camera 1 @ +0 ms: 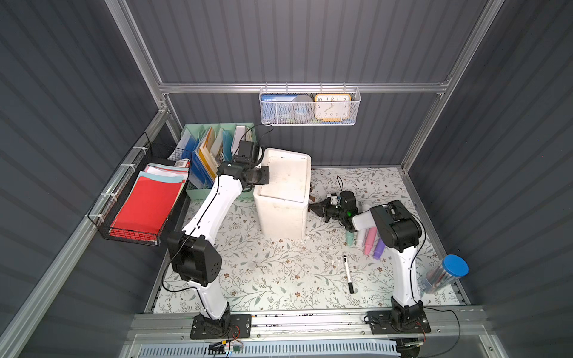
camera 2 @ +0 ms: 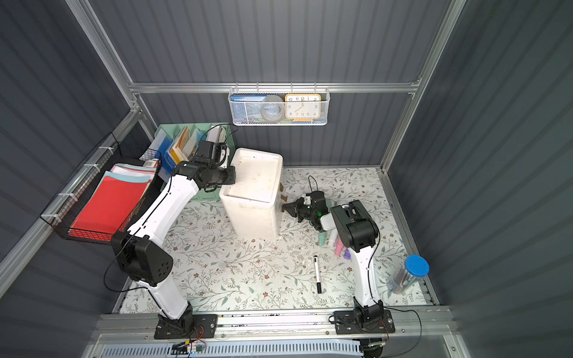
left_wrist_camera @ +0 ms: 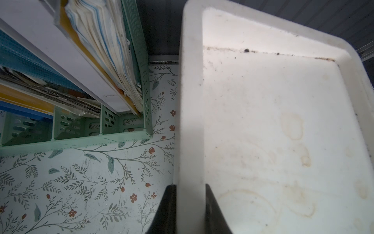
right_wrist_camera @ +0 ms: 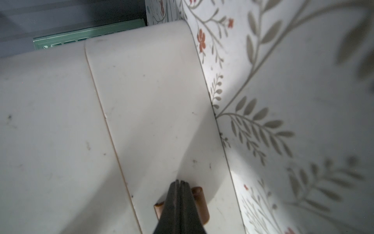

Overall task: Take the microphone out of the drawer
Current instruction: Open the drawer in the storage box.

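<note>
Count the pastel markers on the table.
4 visible: mint marker, white marker, pink marker and purple marker, lying side by side on the table beneath the right arm. The arm covers part of them, so another may be hidden.
</note>
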### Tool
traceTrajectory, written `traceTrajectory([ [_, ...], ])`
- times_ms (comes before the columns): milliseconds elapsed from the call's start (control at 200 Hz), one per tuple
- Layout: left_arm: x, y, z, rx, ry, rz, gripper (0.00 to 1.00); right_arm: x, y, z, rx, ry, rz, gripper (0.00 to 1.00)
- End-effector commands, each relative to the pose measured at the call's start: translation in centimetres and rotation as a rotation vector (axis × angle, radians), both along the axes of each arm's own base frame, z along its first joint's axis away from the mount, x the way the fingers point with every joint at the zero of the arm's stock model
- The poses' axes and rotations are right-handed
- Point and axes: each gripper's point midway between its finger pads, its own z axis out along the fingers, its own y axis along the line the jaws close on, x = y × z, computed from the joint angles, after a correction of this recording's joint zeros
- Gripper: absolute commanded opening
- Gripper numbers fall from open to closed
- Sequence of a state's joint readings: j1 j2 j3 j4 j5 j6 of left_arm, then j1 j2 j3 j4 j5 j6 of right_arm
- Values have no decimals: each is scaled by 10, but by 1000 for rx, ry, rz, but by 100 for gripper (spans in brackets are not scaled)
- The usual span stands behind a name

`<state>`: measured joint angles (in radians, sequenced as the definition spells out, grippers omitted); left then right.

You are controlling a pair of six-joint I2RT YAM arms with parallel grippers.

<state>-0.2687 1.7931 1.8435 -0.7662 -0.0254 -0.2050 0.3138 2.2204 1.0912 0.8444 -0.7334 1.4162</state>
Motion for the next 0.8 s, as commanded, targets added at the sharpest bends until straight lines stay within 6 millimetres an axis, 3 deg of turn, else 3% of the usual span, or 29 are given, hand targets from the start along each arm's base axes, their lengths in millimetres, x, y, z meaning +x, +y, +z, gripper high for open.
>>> traceTrajectory([
  [0, -2, -39, 8, -220, 11, -60, 2, -5, 12, 8, -2, -31, 40, 0],
  [125, -2, -39, 7, -218, 14, -61, 1, -8, 10, 5, -20, -21, 42, 0],
  [245, -2, -40, 6, -221, 16, -61, 2, -11, 8, -1, -30, -2, 39, 34],
  [370, -2, -40, 7, -222, 13, -64, 2, -13, 9, 1, -22, -6, 38, 43],
  [610, 0, -41, 8, -223, 10, -65, 1, -14, 19, 8, 14, -14, 40, 44],
  [710, 0, -41, 8, -223, 10, -65, 1, -11, 20, 12, 25, -20, 26, 39],
  [795, -1, -41, 7, -221, 13, -65, 2, -9, 20, 14, 39, -19, 16, 27],
])
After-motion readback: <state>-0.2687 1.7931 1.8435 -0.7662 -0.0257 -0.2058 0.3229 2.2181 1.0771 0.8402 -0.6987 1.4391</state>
